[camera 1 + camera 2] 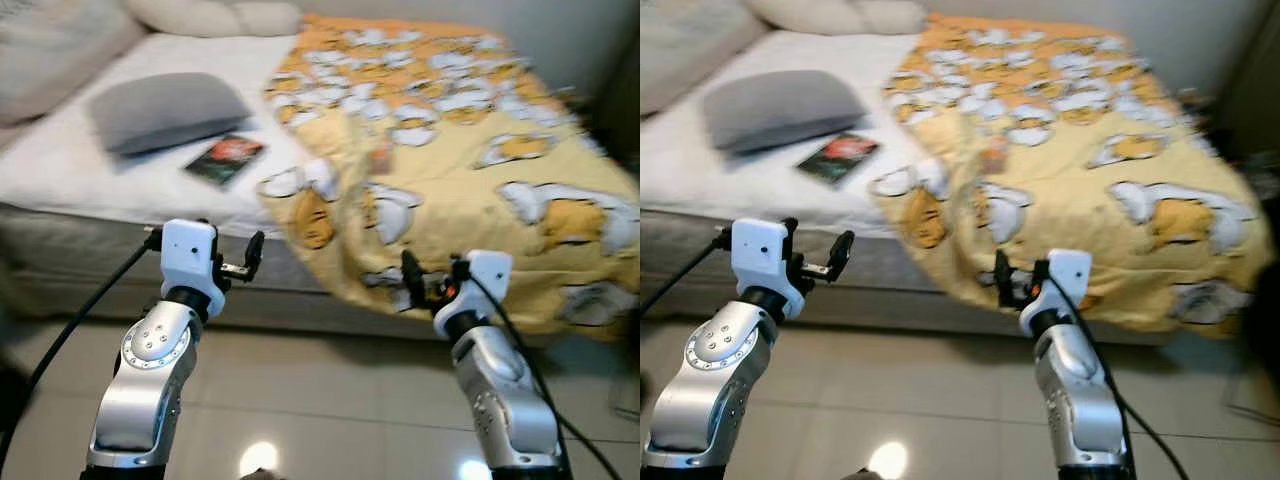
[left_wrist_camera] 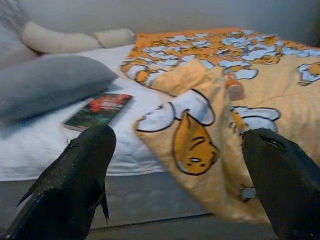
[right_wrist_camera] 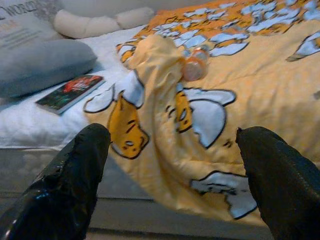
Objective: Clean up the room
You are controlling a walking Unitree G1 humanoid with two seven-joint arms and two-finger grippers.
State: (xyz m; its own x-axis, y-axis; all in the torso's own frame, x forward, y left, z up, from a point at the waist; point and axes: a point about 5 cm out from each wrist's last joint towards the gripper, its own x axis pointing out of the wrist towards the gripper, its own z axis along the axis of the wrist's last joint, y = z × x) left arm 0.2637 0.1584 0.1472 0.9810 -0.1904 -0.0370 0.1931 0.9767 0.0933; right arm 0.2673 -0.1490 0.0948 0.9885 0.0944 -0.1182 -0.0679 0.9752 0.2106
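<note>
Both grippers, left [image 1: 240, 262] and right [image 1: 430, 283], hang with fingers wide apart, empty. Ahead of them the bed [image 1: 60, 180] looks untidied: book [image 3: 70, 92], bottle [image 3: 194, 65] (orange, lying on the rumpled blanket [image 1: 450, 150]) remain untouched.

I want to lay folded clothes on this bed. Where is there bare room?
Bare white sheet lies between the book and the bed's front edge, and between the grey pillow and the yellow blanket. The blanket side is crowded: rumpled folds with an orange bottle lying on them.
</note>
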